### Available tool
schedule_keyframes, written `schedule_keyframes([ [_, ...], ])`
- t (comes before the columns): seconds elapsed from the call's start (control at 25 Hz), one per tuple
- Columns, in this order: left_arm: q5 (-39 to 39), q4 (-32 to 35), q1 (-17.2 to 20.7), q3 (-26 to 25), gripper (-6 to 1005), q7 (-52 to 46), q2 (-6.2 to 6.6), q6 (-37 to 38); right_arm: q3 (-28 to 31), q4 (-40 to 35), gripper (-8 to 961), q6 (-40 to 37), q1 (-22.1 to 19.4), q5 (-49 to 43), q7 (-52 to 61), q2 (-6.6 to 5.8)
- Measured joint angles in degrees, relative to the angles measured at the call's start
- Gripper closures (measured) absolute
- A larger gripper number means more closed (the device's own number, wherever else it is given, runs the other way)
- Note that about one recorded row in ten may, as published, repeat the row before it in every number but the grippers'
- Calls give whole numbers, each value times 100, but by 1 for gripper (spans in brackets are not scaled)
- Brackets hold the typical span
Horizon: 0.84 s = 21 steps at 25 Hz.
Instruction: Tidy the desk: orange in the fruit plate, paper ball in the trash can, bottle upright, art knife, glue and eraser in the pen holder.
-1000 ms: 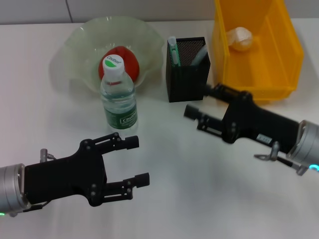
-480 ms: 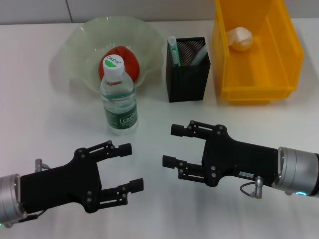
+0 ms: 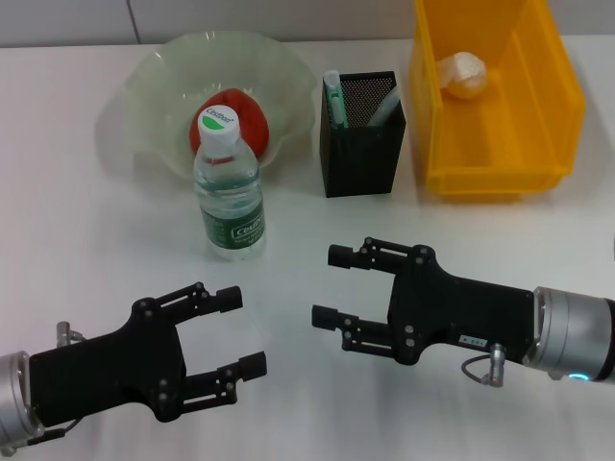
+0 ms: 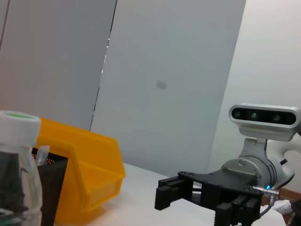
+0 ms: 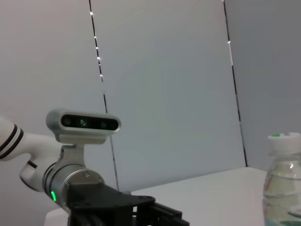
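Head view, catalogued as we find it. Upper left of the frame: a pale green plate (image 3: 144, 86) with a wavy rim, holding an orange (image 3: 240, 120) that looks red-orange to us. Just in front of the plate, left of centre: a bottle (image 3: 229, 187) standing upright, white cap with a green mark, green label. Upper centre: a black mesh holder (image 3: 361, 144) with a green-and-white stick and a pale tool standing in it; we cannot tell which is the knife and which the glue, and we cannot make out the eraser. Upper right: a yellow bin (image 3: 500, 125) with a paper ball (image 3: 463, 74) lying in its far end. All of these sit on a white table (image 3: 86, 240).

Lower left of the frame: left gripper (image 3: 238, 331), fingers spread wide, grasping nothing, above bare table, below the bottle and apart from it. Lower centre right: right gripper (image 3: 333, 286), fingers likewise spread and empty, pointing toward the left gripper, well below the holder.

Left wrist view: we note the bottle (image 4: 16, 174) at the left edge, the holder (image 4: 52, 183) behind it, the bin (image 4: 89, 169) beyond, and the right gripper (image 4: 188, 193) at lower right.

Right wrist view: we note the bottle (image 5: 282, 183) at the right edge and the left arm at lower left.
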Motion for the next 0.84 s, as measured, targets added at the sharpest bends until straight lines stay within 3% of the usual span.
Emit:
schedule_keyframes([
  [0.84, -13, 0, -47, 20, 214, -3, -16, -68, -170, 156, 269, -12, -35, 47, 0, 17],
])
